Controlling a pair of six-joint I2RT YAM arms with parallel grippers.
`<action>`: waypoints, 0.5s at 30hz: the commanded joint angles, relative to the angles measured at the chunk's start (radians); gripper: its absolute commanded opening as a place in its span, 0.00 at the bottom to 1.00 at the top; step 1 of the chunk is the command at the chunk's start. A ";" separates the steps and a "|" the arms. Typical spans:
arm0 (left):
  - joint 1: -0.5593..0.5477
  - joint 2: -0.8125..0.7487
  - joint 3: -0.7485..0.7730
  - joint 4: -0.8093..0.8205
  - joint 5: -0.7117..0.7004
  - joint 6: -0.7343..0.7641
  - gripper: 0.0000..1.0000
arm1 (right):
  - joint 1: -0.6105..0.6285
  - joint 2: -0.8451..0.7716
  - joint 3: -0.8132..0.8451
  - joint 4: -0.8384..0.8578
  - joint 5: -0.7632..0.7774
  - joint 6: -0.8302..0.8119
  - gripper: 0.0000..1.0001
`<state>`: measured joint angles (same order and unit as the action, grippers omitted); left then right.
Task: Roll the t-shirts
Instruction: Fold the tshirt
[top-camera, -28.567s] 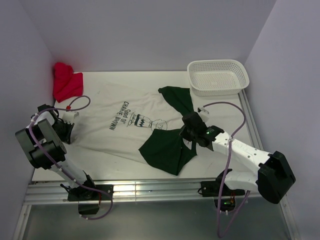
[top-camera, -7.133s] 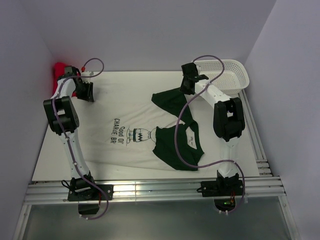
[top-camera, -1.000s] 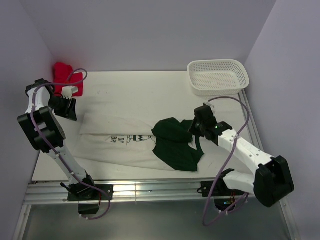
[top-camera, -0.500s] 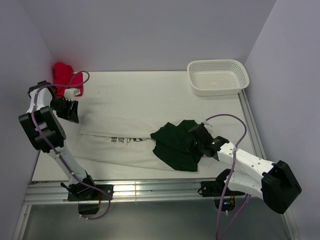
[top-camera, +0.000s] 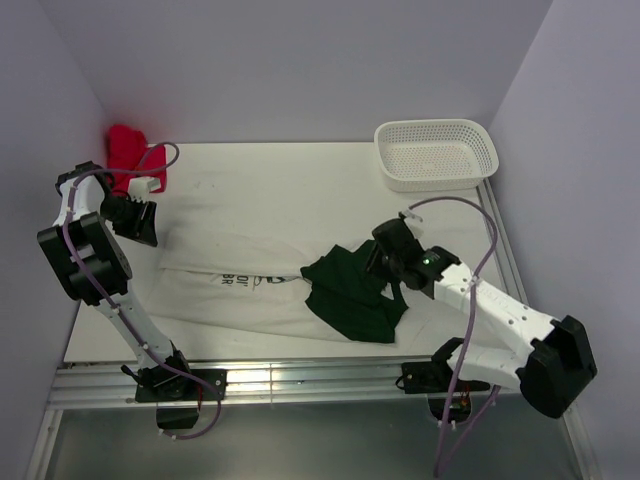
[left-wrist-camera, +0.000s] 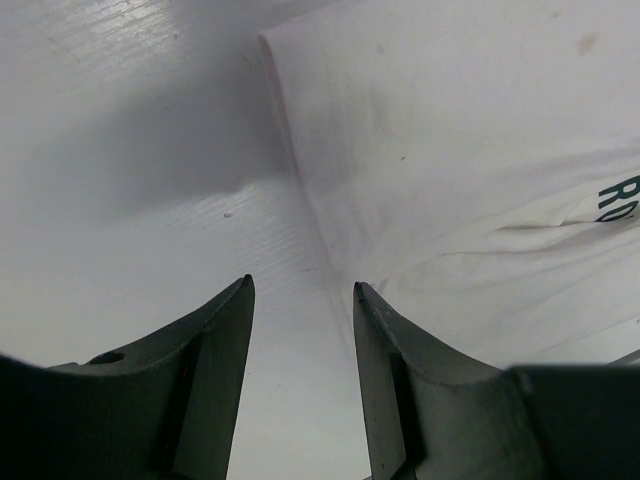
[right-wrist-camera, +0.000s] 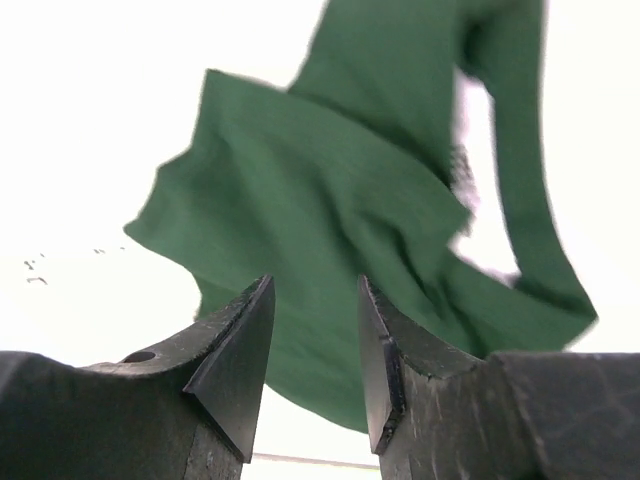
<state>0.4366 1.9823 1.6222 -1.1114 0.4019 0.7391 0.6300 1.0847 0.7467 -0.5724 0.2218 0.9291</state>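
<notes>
A shirt on a white table, an arm at each end

The off-white t-shirt (top-camera: 235, 262) lies folded into a long band across the middle of the frame, its dark lettering half hidden. The crumpled dark green sleeves and collar lie at its right end. The right gripper (top-camera: 380, 262) is over the green sleeves; the left gripper (top-camera: 143, 230) is at the band's left end. A white basket (top-camera: 436, 125) sits upper right, a red cloth (top-camera: 124, 146) upper left.

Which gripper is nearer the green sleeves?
Right. The right gripper sits over the green sleeves; the left gripper is far off, at the left end of the off-white t-shirt.
</notes>
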 joint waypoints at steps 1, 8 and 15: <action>-0.004 -0.011 0.018 -0.004 0.005 0.002 0.50 | -0.024 0.145 0.118 0.055 0.016 -0.104 0.46; -0.006 -0.014 0.007 0.001 0.006 -0.004 0.50 | -0.069 0.475 0.359 0.111 -0.059 -0.208 0.43; -0.007 -0.008 0.019 -0.001 0.006 -0.007 0.50 | -0.078 0.705 0.516 0.089 -0.090 -0.256 0.44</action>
<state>0.4347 1.9823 1.6222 -1.1110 0.3977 0.7376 0.5598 1.7607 1.1934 -0.4816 0.1467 0.7181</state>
